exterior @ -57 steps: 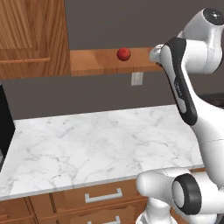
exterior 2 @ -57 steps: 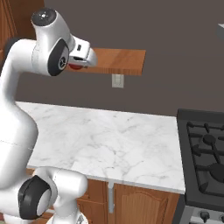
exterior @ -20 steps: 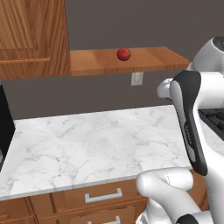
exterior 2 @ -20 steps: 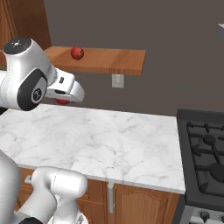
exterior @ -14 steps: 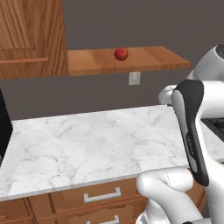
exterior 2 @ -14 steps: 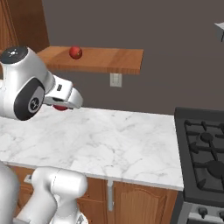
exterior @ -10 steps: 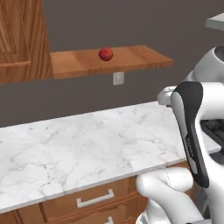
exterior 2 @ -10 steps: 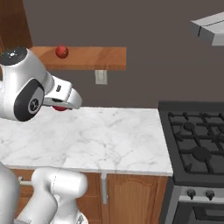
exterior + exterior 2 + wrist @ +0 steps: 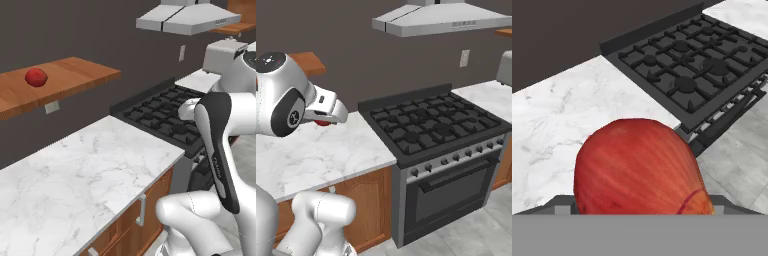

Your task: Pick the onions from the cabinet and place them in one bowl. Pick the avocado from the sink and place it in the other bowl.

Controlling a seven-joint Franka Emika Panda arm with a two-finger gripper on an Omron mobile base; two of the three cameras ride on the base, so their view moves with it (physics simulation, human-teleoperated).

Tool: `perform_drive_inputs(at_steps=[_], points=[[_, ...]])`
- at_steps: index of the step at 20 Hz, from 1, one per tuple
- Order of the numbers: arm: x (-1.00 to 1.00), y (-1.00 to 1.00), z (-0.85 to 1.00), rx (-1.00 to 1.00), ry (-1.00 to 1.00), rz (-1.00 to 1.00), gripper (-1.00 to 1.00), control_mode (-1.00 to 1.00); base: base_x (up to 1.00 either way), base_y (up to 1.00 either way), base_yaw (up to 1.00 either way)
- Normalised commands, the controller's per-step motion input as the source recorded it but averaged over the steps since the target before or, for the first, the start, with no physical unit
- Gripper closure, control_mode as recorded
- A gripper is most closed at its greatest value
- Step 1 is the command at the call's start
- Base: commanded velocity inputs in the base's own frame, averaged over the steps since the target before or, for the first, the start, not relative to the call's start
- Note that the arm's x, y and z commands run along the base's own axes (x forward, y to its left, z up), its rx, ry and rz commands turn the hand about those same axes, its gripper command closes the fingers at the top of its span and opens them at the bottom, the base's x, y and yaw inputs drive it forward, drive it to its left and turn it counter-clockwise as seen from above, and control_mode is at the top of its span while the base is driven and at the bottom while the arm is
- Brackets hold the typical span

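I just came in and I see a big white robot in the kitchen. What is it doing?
The robot's claw is holding a red onion and carrying it above the marble counter, next to the black stove. Another red onion sits on the wooden shelf, waiting to be picked up. No bowl is in sight, so the onion in the claw has not been put down anywhere.
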Motion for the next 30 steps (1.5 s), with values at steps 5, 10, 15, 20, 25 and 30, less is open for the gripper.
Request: perform_drive_inputs(at_steps=[5,10,15,20,25,30], points=[[0.00,0.00,0.00,0.00,0.00,0.00,1.00,1.00,0.00,-0.03,-0.85],[0.00,0.00,0.00,0.00,0.00,0.00,1.00,1.00,0.00,-0.02,-0.84],[0.00,0.00,0.00,0.00,0.00,0.00,1.00,1.00,0.00,-0.02,-0.82],[0.00,0.00,0.00,0.00,0.00,0.00,1.00,1.00,0.00,-0.01,-0.79],[0.00,0.00,0.00,0.00,0.00,0.00,1.00,1.00,0.01,-0.05,-0.76],[0.00,0.00,0.00,0.00,0.00,0.00,1.00,1.00,0.46,-0.18,-0.62]])
